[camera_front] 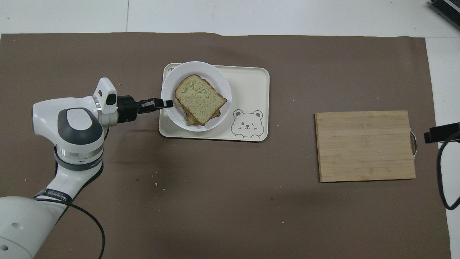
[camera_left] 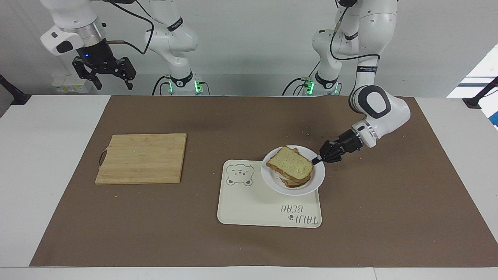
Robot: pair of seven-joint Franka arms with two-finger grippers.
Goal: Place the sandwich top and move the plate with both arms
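Note:
The small white plate (camera_left: pixel 295 190) carries a stacked sandwich, with the plain sandwich top (camera_left: pixel 291 163) lying on the stack. My left gripper (camera_left: pixel 316 160) is shut on the plate's rim at the side toward the left arm's end and holds the plate over the cream bear tray (camera_left: pixel 253 206). I cannot tell whether the plate touches the tray. In the overhead view the plate (camera_front: pixel 196 65) and the sandwich top (camera_front: pixel 199 98) cover the tray's (camera_front: pixel 248 86) lettered corner, with the left gripper (camera_front: pixel 169 103) at the rim. My right gripper (camera_left: pixel 104 79) is open and empty, raised high at the right arm's end, where the arm waits.
A wooden cutting board (camera_left: pixel 142 157) lies on the brown mat toward the right arm's end and also shows in the overhead view (camera_front: pixel 364 145). Crumbs are scattered on the mat. A black part of the right arm (camera_front: pixel 440 132) shows at the overhead view's edge.

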